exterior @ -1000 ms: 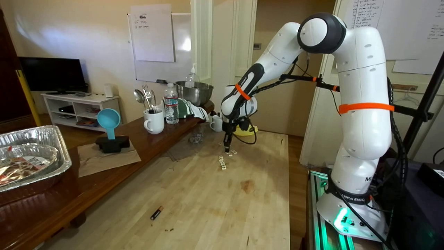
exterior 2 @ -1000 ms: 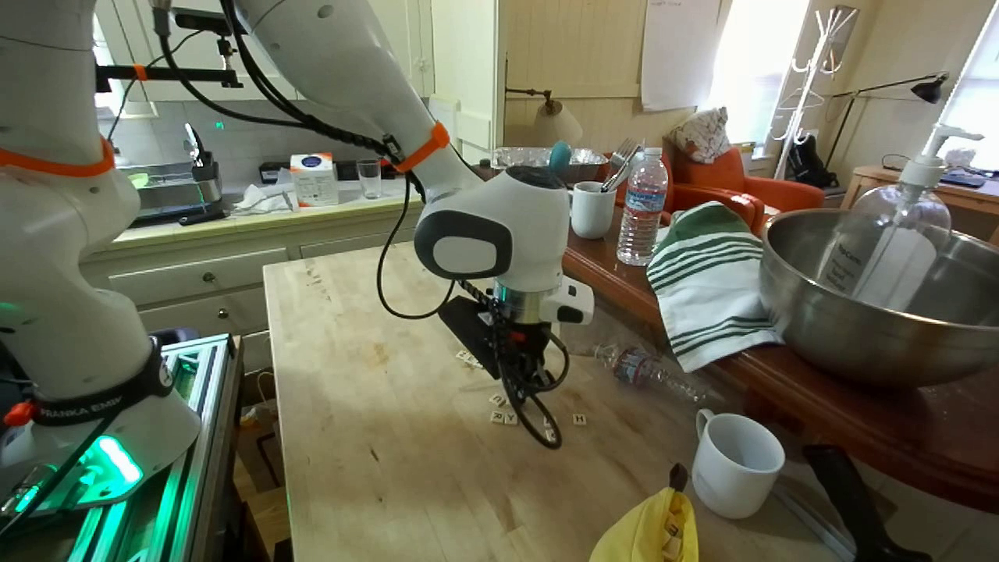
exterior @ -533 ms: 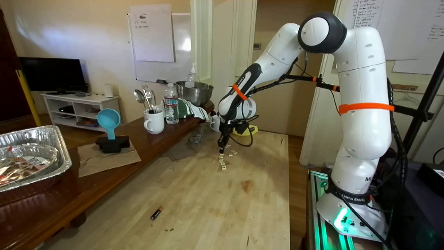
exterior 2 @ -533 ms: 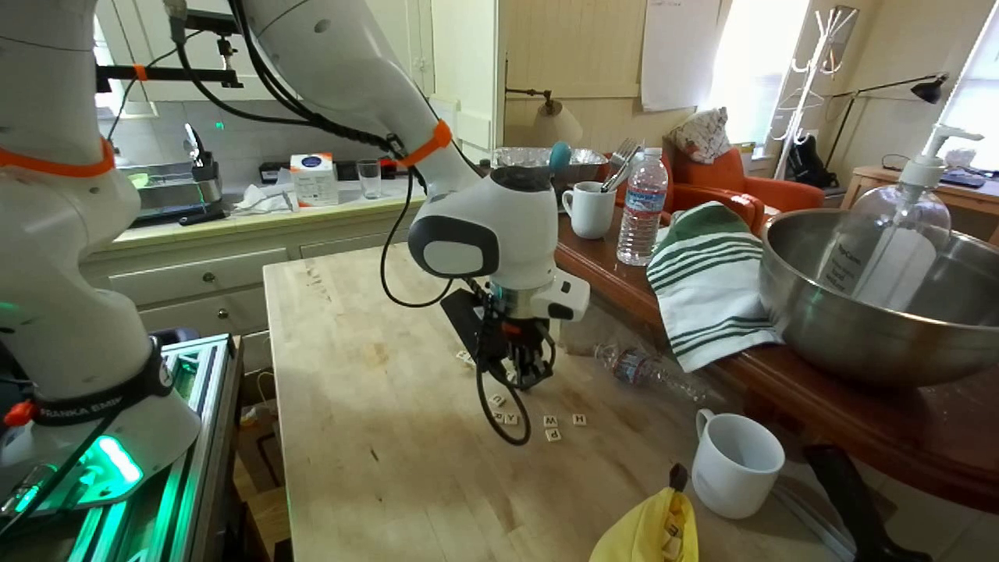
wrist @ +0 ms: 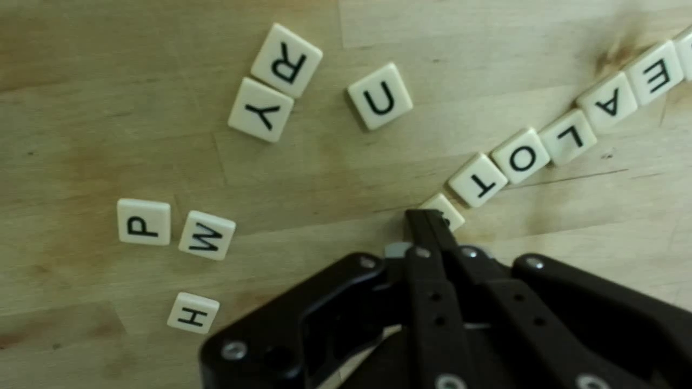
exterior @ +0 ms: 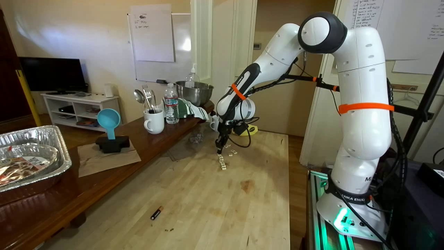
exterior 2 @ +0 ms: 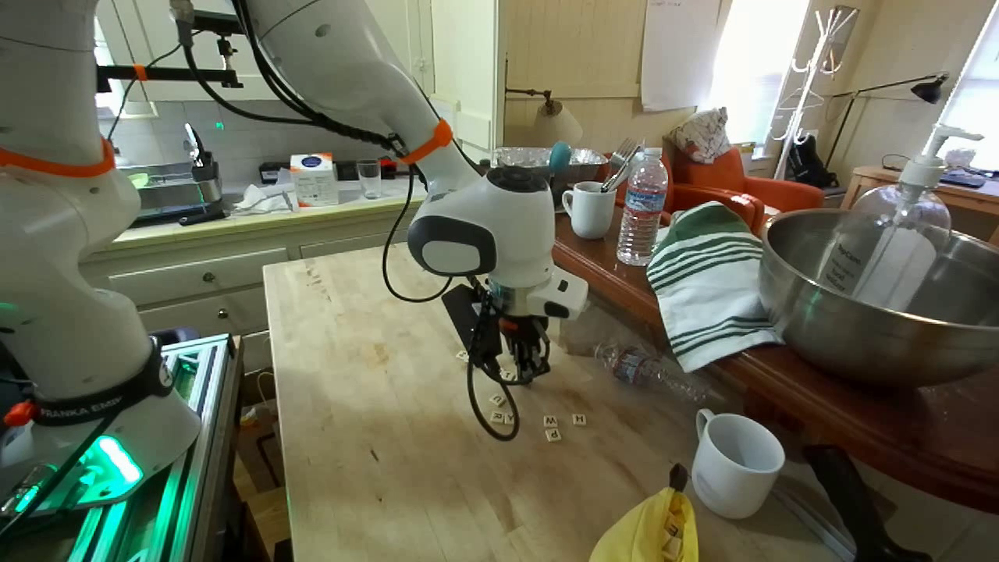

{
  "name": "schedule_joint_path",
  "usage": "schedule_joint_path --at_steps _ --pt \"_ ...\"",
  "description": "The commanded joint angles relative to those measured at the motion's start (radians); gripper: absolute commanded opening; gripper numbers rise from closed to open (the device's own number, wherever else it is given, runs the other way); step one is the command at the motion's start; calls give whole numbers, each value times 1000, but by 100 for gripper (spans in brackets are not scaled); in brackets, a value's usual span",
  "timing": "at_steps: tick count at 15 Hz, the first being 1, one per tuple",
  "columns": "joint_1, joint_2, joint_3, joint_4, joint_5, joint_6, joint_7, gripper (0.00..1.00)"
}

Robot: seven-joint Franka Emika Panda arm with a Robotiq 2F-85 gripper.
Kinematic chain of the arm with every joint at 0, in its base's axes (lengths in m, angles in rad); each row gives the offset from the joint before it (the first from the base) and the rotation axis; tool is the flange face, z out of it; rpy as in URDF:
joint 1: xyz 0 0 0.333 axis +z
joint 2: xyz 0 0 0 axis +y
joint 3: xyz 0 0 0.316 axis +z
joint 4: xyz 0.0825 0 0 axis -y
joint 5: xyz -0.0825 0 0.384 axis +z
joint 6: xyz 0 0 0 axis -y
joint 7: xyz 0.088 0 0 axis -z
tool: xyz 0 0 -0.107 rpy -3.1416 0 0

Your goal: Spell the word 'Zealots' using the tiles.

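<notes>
The tool [wrist: 426,216] points down at the desk [exterior: 204,208], clenched, its two fingers side by side, and hides part of the end piece in a slanting row of tiles [wrist: 522,158]; whether they touch I cannot tell. From that piece the row runs T, O, L, A, E, with one more cut off at the edge of the wrist view. Six others lie loose: R and Y touching, U just beside, P next to a letter that could be M or W, H near those two. In an exterior view a hanging cable [exterior 2: 500,438] stands in front of some. Near the loose ones are a clear bottle [exterior 2: 644,371], on its side, a white mug [exterior 2: 737,468] and a yellow object [exterior 2: 646,531]; a battery [exterior: 156,213] lies well apart. The pale wooden desk bears a reddish stain [exterior: 247,186]. Along it runs a dark counter [exterior: 152,146] with a cutlery mug [exterior: 155,122], a water bottle [exterior: 171,106], a steel bowl [exterior: 199,94] and a striped towel [exterior 2: 706,289]. Behind are a television [exterior: 52,74], a whiteboard [exterior: 182,45] and a red armchair [exterior 2: 783,190].
</notes>
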Motion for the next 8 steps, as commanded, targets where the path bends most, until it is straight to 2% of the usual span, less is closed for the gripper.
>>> schedule_joint_path --at_steps 1,8 --pt "-3 61 16 -22 0 30 6 0" --pt "4 44 5 -36 -31 2 8 0"
